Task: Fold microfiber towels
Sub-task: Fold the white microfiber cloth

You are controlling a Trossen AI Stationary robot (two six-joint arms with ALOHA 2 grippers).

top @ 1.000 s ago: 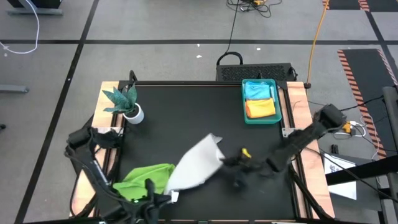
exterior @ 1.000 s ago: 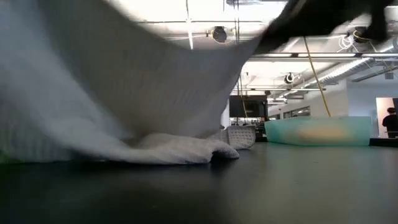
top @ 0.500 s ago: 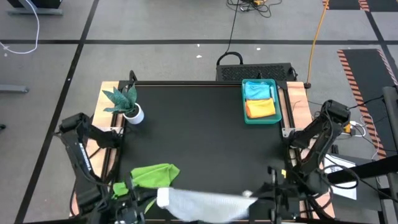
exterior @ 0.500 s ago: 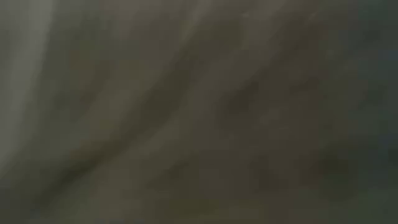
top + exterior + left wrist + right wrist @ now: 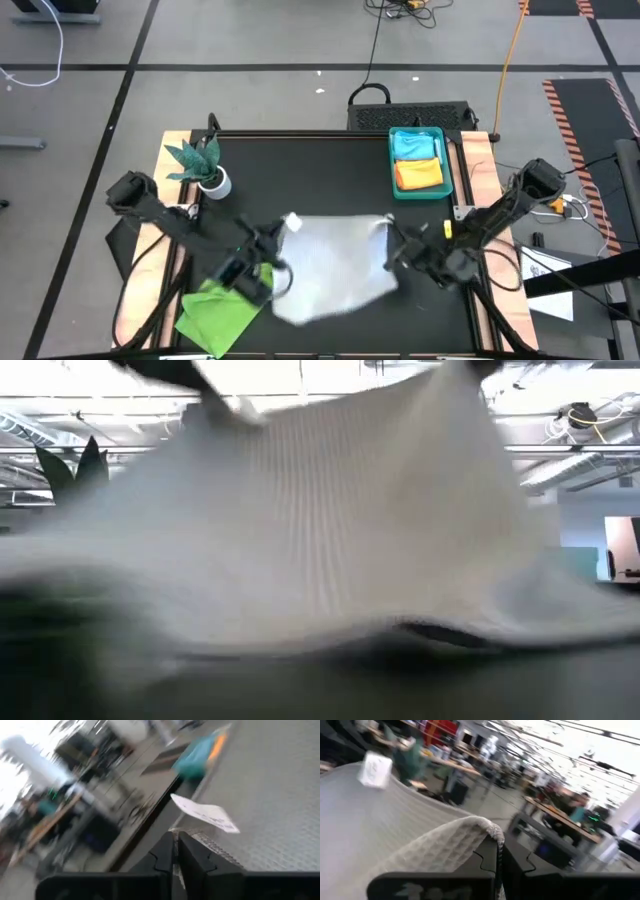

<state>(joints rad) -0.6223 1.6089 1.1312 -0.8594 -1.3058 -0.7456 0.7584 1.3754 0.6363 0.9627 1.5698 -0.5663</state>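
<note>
Table [image 5: 320, 170]: a black top was seen, with wooden side rails.
White-grey towel [image 5: 335, 262]: it was spread over the middle of the table's near half, its two far corners lifted and stretched between the grippers; in the low view [image 5: 330, 530] it was draped like a tent across most of the picture.
Lime green towel [image 5: 215, 312]: it was laid crumpled at the table's near left corner, just beside the white-grey towel.
Teal tray [image 5: 445, 160]: it was placed at the table's far right corner.
Pale blue towel [image 5: 415, 146]: it was held in the tray, on the far side.
Orange towel [image 5: 419, 175]: it was held in the tray, on the near side.
Plant [image 5: 200, 162]: it was stood in a white pot at the table's far left corner.
Left gripper [image 5: 272, 240]: its fingers [image 5: 165, 857] were pinched on the white-grey towel's left far corner, a white label showing just beyond.
Right gripper [image 5: 392, 240]: its fingers [image 5: 487, 862] were clamped on the towel's right far corner.
</note>
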